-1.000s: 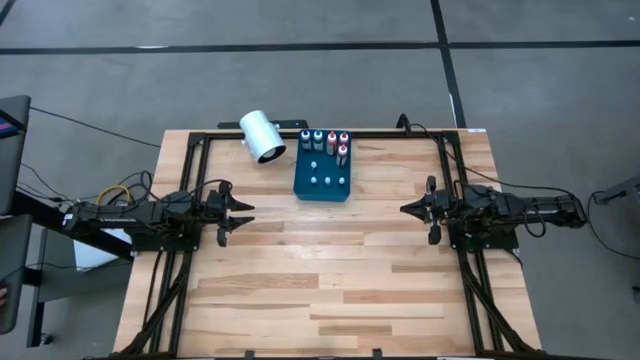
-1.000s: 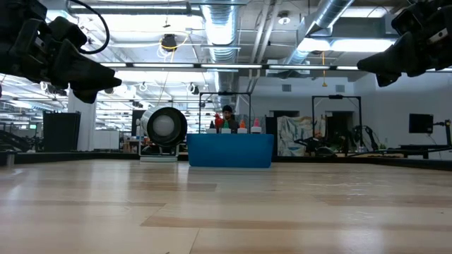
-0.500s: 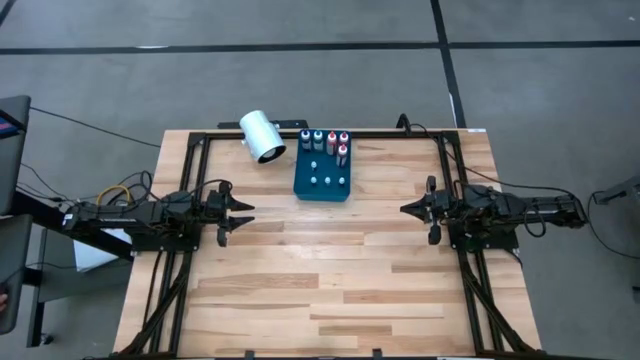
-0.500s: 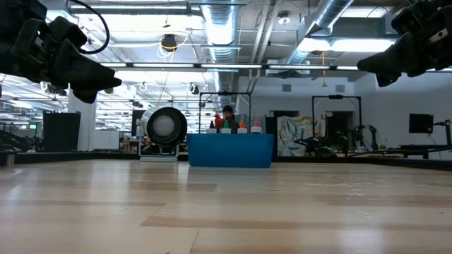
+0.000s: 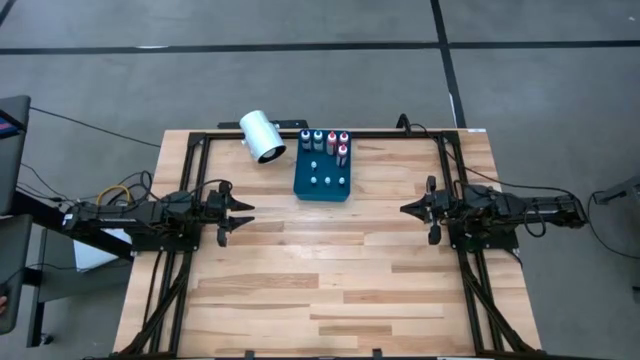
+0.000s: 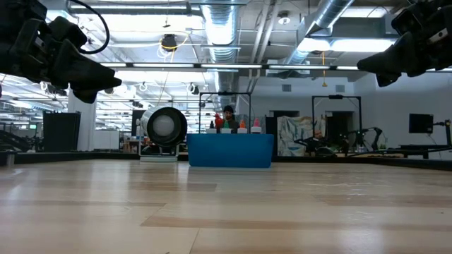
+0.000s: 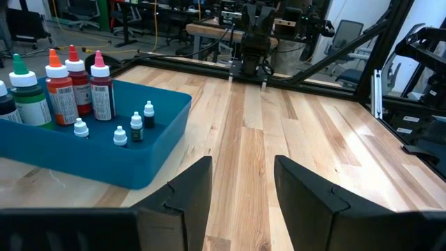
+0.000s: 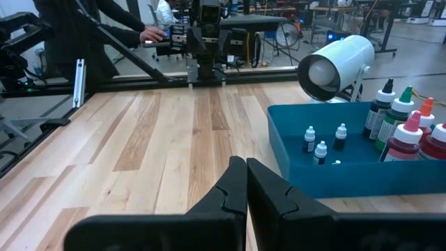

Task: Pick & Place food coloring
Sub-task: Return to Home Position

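hanging at 9 o'clock, left claw (image 7: 242, 176) released; at 3 o'clock, right claw (image 8: 245, 171) clenched empty; risking toppling the bottles (image 5: 331, 140) in the tray (image 5: 320, 193) at 12 if swinging inward.

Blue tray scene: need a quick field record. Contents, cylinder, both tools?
tray: blue rectangular plastic tray, far centre of wooden table
contents: tall food coloring bottles at far side, tiny dropper bottles nearer, all upright
cylinder: large white cylinder on its side, beside tray
left tool: open, empty, table's left side
right tool: shut, empty, table's right side
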